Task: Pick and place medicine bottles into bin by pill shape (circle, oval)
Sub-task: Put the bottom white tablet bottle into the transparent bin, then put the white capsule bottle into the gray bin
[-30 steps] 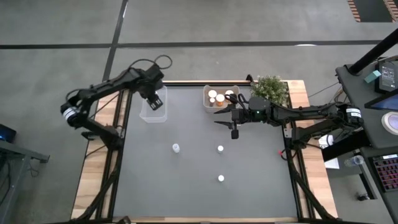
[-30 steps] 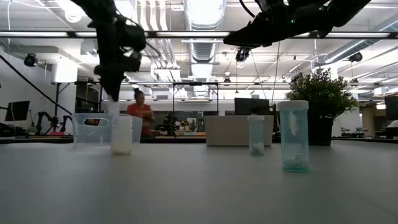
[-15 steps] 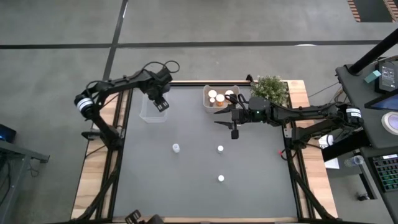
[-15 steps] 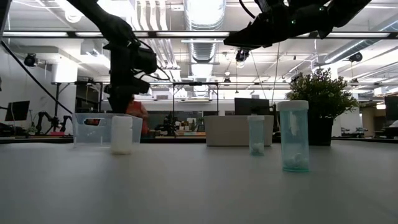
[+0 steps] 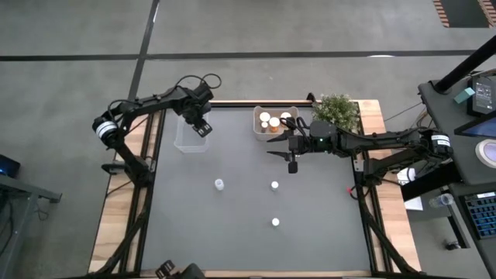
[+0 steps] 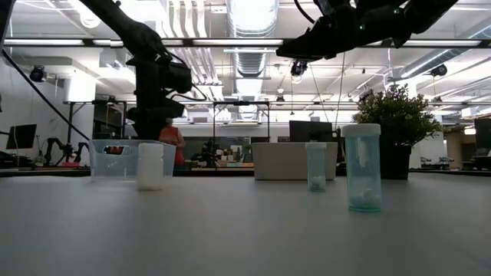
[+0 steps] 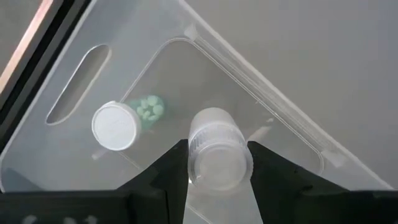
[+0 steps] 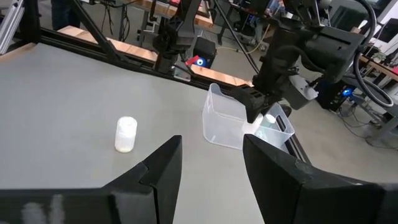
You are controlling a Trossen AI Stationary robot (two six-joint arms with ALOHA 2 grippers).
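My left gripper (image 5: 200, 126) is shut on a small pale bottle (image 7: 214, 134) over the clear bin (image 5: 186, 141) at the table's far left. One bottle with green pills and a white cap (image 7: 118, 126) lies inside that bin. My right gripper (image 5: 292, 164) hangs open and empty above the table, just in front of the beige bin (image 5: 288, 112), which holds several white-capped bottles (image 5: 269, 122). Three small white-capped bottles stand upright on their bases on the mat: one (image 5: 219, 184), one (image 5: 274, 185) and one (image 5: 275, 222). My left gripper pinches the pale bottle by its two sides (image 7: 194, 163) between the two fingers. The fingers come from above, pointing down. The bottle is lifted clear, above the inside of the clear bin.
A green potted plant (image 5: 337, 111) stands at the far right, beside the beige bin. Wooden rails (image 5: 132, 194) run along the mat's left and right sides. The mat between the standing bottles and the near edge is bare.
My left gripper, with the bottle, has gone down a little toward the clear bin and slightly toward the table's right, and its arm has swung round; it has held nearly still in the last half second. The right arm has kept still.
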